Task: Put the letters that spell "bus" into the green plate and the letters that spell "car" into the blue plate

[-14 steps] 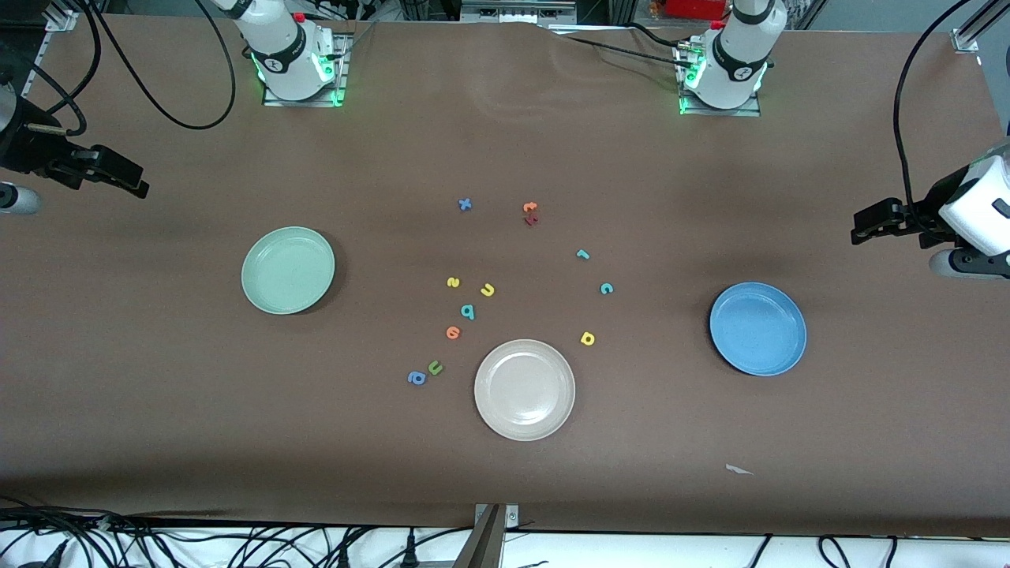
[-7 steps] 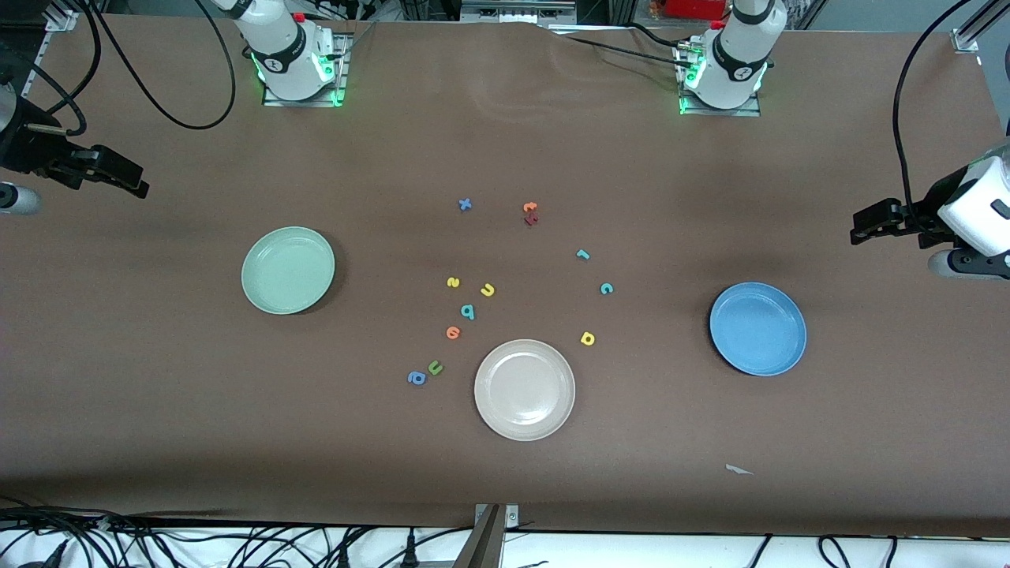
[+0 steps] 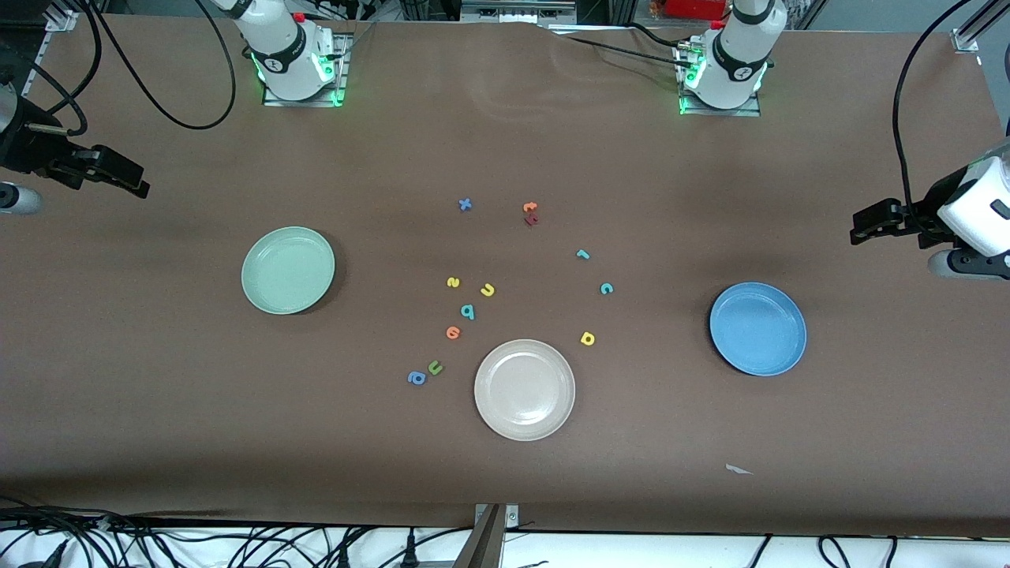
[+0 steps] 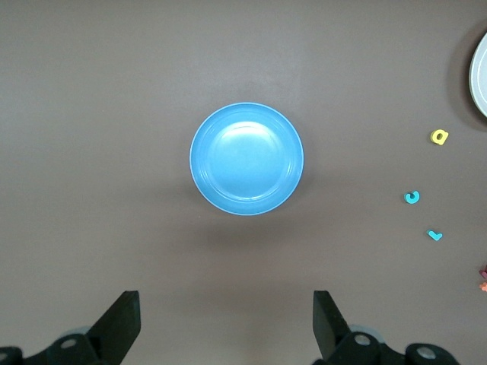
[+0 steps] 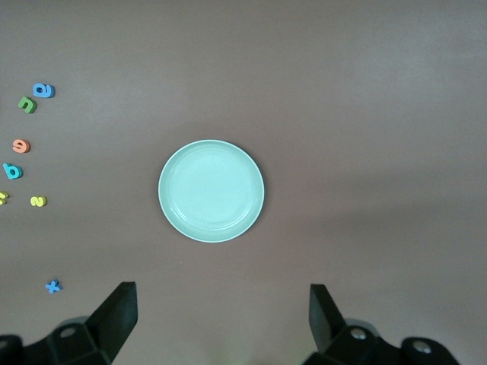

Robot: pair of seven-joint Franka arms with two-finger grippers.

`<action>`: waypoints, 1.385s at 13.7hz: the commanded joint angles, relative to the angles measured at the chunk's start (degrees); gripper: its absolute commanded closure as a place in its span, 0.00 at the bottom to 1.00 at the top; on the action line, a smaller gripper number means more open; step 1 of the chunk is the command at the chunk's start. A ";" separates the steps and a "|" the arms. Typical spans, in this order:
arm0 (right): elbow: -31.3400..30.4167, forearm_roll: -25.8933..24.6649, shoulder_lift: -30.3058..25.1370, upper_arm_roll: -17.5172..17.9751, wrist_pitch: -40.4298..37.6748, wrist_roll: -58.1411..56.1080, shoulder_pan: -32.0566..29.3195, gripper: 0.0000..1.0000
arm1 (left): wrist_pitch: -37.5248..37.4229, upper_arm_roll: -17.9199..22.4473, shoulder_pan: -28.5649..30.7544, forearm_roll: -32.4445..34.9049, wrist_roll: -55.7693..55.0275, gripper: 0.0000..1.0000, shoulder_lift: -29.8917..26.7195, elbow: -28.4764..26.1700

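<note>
Front view: green plate [image 3: 288,270] lies toward the right arm's end of the counter [image 3: 158,410], blue plate [image 3: 757,329] toward the left arm's end, both empty, bare counter around each. Between them, loose: yellow "s" [image 3: 453,282], yellow "u" [image 3: 488,289], teal "b" [image 3: 468,312]; at about 3 o'clock from these, teal "r" [image 3: 582,254], teal "c" [image 3: 606,289], yellow "a" [image 3: 587,338]. Cream plate [image 3: 525,389] lies nearest the camera. Left tool [image 4: 227,323] and right tool [image 5: 222,319] wait high at the counter's ends, fingers apart, holding nothing.
</note>
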 commanded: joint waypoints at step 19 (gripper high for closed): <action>0.23 6.68 33.02 0.12 34.94 38.76 32.38 0.08 | 39.88 -17.07 -13.52 0.18 -41.02 0.00 21.30 -16.18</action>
